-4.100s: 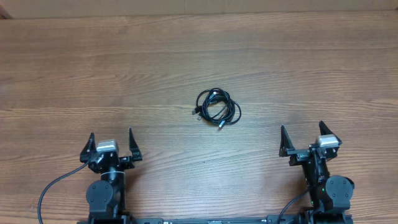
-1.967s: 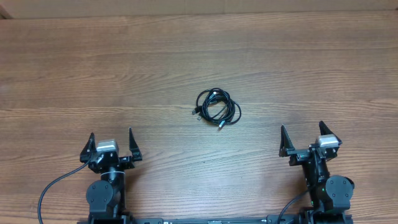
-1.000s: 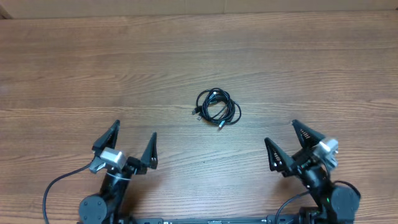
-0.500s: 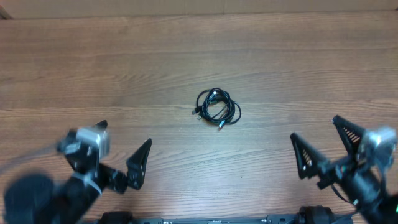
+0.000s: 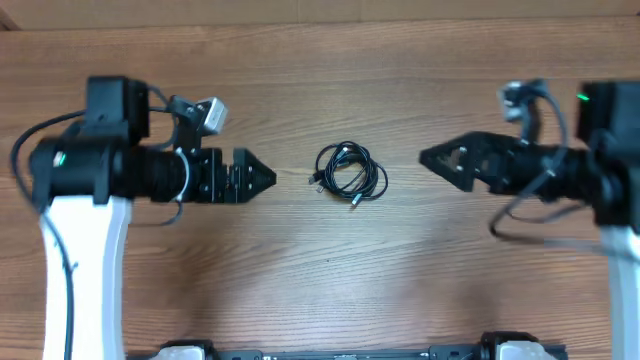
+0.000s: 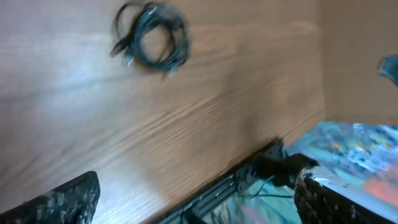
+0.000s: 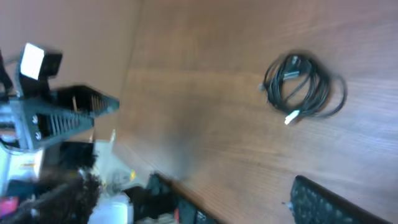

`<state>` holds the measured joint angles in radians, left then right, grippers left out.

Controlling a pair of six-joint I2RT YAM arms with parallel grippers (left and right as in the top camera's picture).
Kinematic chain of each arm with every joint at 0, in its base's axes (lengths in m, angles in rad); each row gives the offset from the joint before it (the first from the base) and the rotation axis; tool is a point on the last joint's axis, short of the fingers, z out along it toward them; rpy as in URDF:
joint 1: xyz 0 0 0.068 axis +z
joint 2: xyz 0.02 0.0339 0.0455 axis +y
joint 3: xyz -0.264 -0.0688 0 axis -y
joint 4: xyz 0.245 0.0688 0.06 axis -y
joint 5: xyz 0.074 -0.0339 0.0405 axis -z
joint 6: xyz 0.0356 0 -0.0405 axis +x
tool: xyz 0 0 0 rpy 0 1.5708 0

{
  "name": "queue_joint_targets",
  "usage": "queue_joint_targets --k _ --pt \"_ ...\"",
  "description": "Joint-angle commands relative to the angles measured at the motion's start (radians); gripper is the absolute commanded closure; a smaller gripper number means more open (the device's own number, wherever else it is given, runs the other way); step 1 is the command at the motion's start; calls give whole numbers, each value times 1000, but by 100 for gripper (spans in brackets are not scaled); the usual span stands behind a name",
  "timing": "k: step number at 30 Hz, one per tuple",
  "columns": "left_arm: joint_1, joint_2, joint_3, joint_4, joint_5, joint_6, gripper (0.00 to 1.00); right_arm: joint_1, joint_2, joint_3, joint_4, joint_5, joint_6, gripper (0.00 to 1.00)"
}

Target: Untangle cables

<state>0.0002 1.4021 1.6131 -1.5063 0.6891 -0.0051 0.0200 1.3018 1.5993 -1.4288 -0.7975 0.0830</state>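
Cables, coiled between spread left claw and spread right claw: pinching several strands together risks tightening the tangle.

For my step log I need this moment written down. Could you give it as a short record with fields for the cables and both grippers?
object: cables, thin and black, in one coiled bundle with silver plug ends
surface: wooden table
left side: left gripper, open, pointing at the bundle, apart from it
right side: right gripper, open, pointing at the bundle, apart from it
contact: none
task state: bundle not yet untangled
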Motion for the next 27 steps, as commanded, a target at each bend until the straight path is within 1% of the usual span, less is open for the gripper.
queue_joint_targets --k 1,3,6,9,15,16,17,21,24,27 --pt "-19 71 25 -15 -175 -97 1 91 87 -5 3 109 56 14" --pt "-23 112 25 -15 -243 -139 1 148 150 -29 32 234 159 14" --pt "-23 171 25 -16 -255 -150 0 227 253 -56 88 352 265 13" --pt "-23 222 25 -16 -255 -150 1 286 347 -69 173 361 306 12" --pt "-23 299 25 -35 -255 -148 0 354 557 -70 319 429 541 15" --pt "-23 306 25 -37 -256 -148 0 360 580 -70 338 425 554 15" --pt "-23 310 25 -37 -256 -146 1 367 603 -70 359 423 558 17" --pt "-23 323 25 -34 -256 -144 0 385 686 -70 415 422 606 30" --pt "-23 324 25 -28 -256 -144 0 396 722 -70 450 423 605 33" --pt "-23 324 25 -23 -255 -145 1 404 755 -70 471 427 634 45"
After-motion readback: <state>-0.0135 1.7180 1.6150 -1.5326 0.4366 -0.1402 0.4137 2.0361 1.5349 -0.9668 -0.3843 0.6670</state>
